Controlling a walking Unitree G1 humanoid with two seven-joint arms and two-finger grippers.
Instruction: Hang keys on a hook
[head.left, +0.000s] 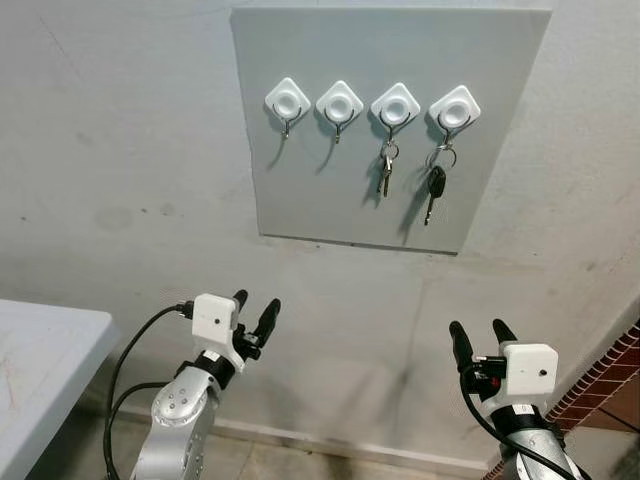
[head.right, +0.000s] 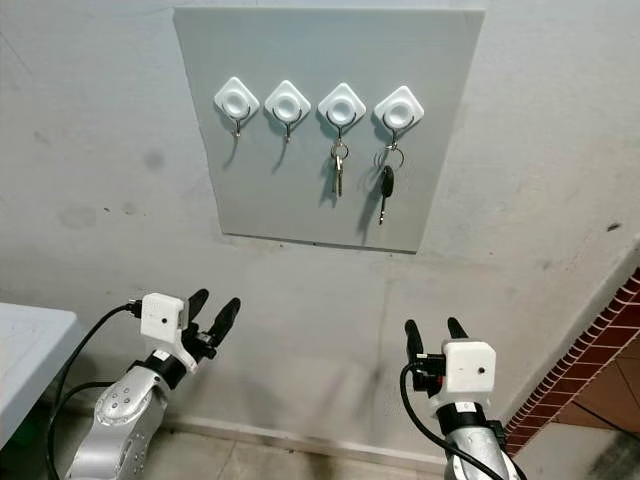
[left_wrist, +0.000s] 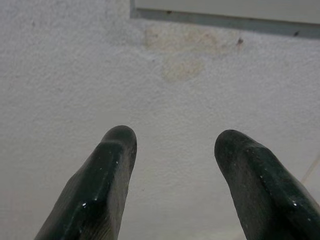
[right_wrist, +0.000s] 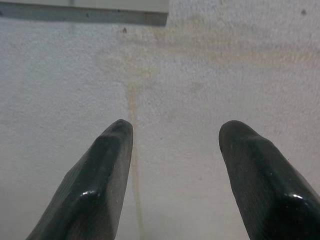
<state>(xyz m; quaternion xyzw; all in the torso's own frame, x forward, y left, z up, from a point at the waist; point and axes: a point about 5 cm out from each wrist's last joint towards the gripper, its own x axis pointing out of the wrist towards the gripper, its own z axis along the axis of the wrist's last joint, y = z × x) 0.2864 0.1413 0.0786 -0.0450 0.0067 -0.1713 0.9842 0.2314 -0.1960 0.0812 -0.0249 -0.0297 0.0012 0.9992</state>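
Note:
A grey board (head.left: 330, 190) on the wall carries a row of white diamond hooks. The two left hooks (head.left: 287, 104) (head.left: 339, 104) are bare. A small silver key (head.left: 386, 172) hangs from the third hook (head.left: 395, 108). A black-headed key (head.left: 435, 190) hangs on a ring from the rightmost hook (head.left: 454, 111). My left gripper (head.left: 254, 309) is raised below the board's left part, open and holding nothing. My right gripper (head.left: 481, 336) is raised below the board's right edge, open and holding nothing. In both wrist views the fingers (left_wrist: 102, 185) (right_wrist: 97, 180) point at bare wall under the board.
A white table corner (head.left: 50, 370) juts in at the lower left. A brick-patterned surface (head.left: 605, 380) stands at the lower right. The plaster wall is close ahead, with a skirting line (head.left: 330, 440) near the floor.

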